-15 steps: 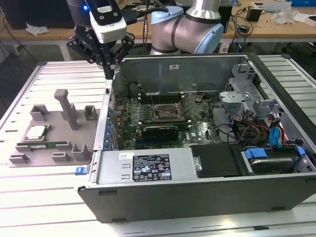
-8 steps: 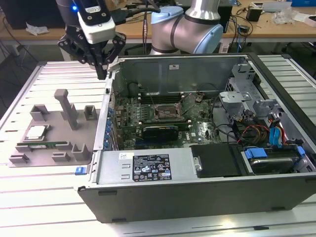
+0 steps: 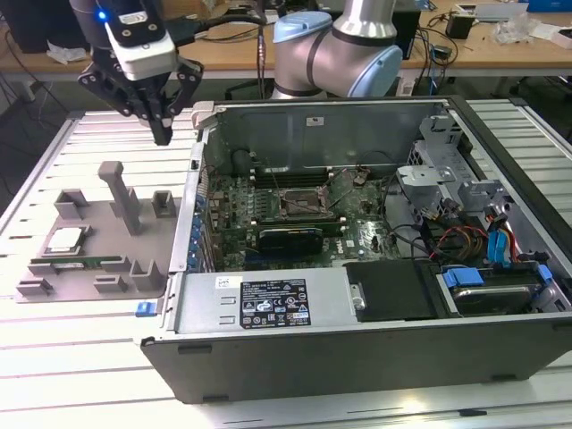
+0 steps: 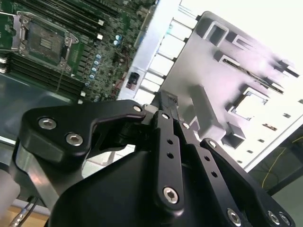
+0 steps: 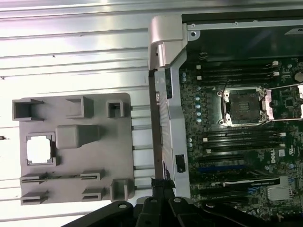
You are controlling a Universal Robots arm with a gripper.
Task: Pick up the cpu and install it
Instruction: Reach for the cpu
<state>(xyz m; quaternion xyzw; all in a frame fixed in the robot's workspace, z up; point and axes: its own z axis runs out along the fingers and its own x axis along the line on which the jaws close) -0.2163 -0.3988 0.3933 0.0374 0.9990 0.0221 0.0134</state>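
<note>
In the exterior view, the gripper point(image 3: 163, 132) hangs above the desk point(image 3: 54, 357), its fingers drawn together on nothing. It is between the grey holder point(image 3: 152, 237) and the open computer case point(image 3: 357, 357). The cpu point(image 3: 64, 239) lies flat in the holder, well apart from the gripper.

In the second wrist view, the gripper's point(image 4: 168, 100) tips meet, empty.

In the first wrist view, the cpu point(image 5: 39, 150) sits in its square recess, and the socket point(image 5: 241, 106) stands open.

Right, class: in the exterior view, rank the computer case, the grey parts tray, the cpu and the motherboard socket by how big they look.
1. computer case, by far the largest
2. grey parts tray
3. socket and cpu: these look close in size and lie at different distances from the camera, so they are left unranked.
</note>
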